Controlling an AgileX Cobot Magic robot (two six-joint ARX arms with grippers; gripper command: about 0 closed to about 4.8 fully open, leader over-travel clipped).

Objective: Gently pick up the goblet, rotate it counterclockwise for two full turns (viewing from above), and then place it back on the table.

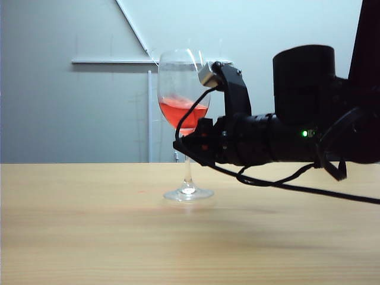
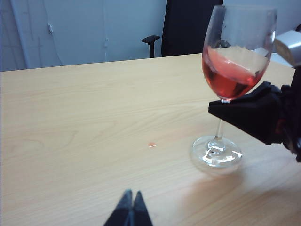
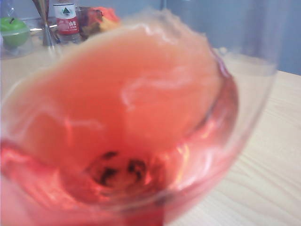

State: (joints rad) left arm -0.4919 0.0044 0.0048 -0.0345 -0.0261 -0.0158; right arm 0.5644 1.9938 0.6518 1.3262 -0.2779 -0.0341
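I see the right gripper [image 1: 190,142] pinched on the stem of the goblet [image 1: 183,98], just under the bowl, its arm reaching in level from the right. The red liquid is tilted and sloshing inside; the foot sits at or just above the table [image 1: 77,225], and I cannot tell whether it touches. The left gripper [image 2: 132,209] hangs well apart, its tips pressed together on nothing. A small reddish spot [image 2: 151,145] marks the wood near the foot. Beyond, a green apple [image 3: 14,32] and a bottle [image 3: 66,21] stand at the table's far side, and a black chair [image 2: 188,26] waits behind the edge.
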